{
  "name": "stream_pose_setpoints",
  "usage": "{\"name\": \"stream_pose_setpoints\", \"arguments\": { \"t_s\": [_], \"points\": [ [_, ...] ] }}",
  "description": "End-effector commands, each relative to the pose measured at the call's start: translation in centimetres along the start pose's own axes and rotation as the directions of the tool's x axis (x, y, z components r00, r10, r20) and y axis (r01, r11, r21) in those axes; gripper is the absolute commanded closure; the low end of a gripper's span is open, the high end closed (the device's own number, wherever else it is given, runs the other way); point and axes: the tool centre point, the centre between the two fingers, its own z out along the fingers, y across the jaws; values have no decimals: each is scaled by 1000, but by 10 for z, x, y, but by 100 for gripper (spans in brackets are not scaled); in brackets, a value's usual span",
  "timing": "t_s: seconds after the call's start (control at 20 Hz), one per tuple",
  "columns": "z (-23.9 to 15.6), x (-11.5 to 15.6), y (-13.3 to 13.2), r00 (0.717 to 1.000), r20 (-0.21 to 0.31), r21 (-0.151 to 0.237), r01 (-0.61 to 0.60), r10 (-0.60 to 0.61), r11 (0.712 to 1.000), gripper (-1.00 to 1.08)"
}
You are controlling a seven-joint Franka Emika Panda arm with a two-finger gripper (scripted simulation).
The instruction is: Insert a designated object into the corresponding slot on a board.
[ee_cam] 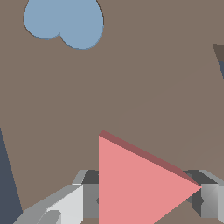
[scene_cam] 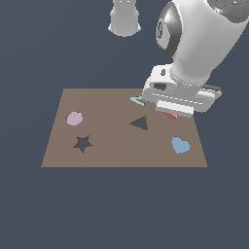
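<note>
On the brown board (scene_cam: 121, 151), from the exterior view's left: pink round piece (scene_cam: 74, 118), dark star cut-out (scene_cam: 82, 143), navy triangle slot (scene_cam: 140, 123), teal triangle outline (scene_cam: 137, 101), blue heart (scene_cam: 180, 145). Salmon-red triangular block (ee_cam: 135, 183) near the board's far corner at the exterior view's right, mostly hidden under the gripper (scene_cam: 171, 111), well apart from the slot. In the wrist view, fingers (ee_cam: 72, 201) on either side of the block; touching or not, cannot tell.
</note>
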Motion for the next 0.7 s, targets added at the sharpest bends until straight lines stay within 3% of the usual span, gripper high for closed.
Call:
{"name": "stream_pose_setpoints", "arguments": {
  "t_s": [0.0,0.35,0.65],
  "points": [
    [0,-1,3,999,0,0,51,-51,999,108],
    [-1,-4,14,971,-1,0,240,-240,971,108],
    [-2,-5,27,897,-1,0,442,-442,897,108]
  ]
}}
